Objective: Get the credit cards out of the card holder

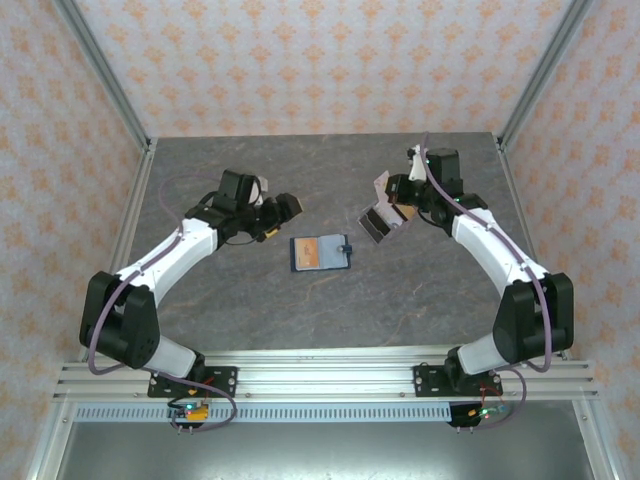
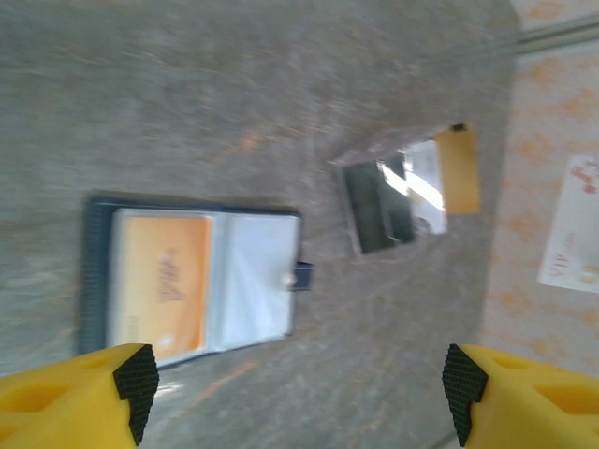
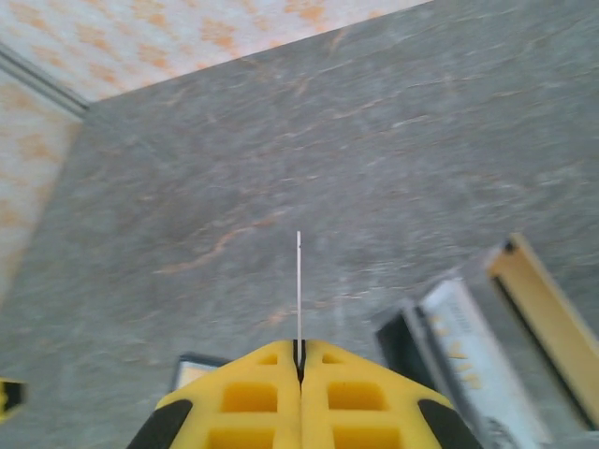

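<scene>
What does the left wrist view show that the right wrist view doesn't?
Left wrist adds: the inside of the open card holder, with an orange card in one pocket and its closure tab, plus the left gripper open above the table. Right wrist adds: the right gripper shut on a thin card seen edge-on. Both: the fanned card stack lying on the table.

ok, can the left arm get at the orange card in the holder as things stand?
Probably yes. The left end effector is open just short of the card holder, which lies open and flat with the orange card face up; nothing lies between them.
</scene>
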Tool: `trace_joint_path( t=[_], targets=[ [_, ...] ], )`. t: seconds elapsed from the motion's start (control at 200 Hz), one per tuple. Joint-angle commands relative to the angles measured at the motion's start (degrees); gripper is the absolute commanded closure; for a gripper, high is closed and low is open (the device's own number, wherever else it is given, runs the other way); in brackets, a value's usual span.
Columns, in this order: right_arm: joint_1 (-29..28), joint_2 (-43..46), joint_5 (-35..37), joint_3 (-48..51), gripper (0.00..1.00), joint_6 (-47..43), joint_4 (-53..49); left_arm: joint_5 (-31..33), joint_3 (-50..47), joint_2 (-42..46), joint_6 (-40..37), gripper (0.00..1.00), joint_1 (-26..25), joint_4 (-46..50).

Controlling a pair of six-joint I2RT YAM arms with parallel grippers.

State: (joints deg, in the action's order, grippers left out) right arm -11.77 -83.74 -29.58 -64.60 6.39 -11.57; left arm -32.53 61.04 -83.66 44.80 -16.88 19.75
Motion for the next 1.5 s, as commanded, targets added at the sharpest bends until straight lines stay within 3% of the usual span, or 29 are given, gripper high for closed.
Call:
trace_joint_path(
  t=[0.0,0.175,0.435,0.941,1.071,1.266,1.496],
  targets=[
    [1.6,-0.9,2.7,0.9,1.00,-8.9,-0.3,7.3,1.4,2.8,-5.4,0.12,1.2,7.5],
    [1.8,-4.5,3.0,-0.6,1.00,-17.3,-1.7,9.6,0.3,3.6,-7.0,0.03,2.6,9.1],
    [1.8,-9.8,1.8,-1.8,1.00,-30.0,-2.4,9.8,0.7,3.0,-8.7,0.01,2.7,10.0],
    [1.8,-15.5,2.2,-4.2,0.99,-32.2,-2.3,8.3,0.8,1.0,-7.9,0.00,2.7,9.7],
    [1.8,-17.1,1.3,-6.3,0.90,-31.6,-5.1,7.8,1.0,0.7,-7.9,0.00,2.7,9.8],
    [1.8,-14.7,2.6,-6.9,0.68,-28.8,-6.5,8.2,1.0,1.0,-8.1,0.00,2.7,10.3],
    [1.1,-7.0,4.5,-6.3,0.58,-16.7,-6.9,9.1,0.9,0.8,-7.6,0.00,2.7,10.2]
  ],
)
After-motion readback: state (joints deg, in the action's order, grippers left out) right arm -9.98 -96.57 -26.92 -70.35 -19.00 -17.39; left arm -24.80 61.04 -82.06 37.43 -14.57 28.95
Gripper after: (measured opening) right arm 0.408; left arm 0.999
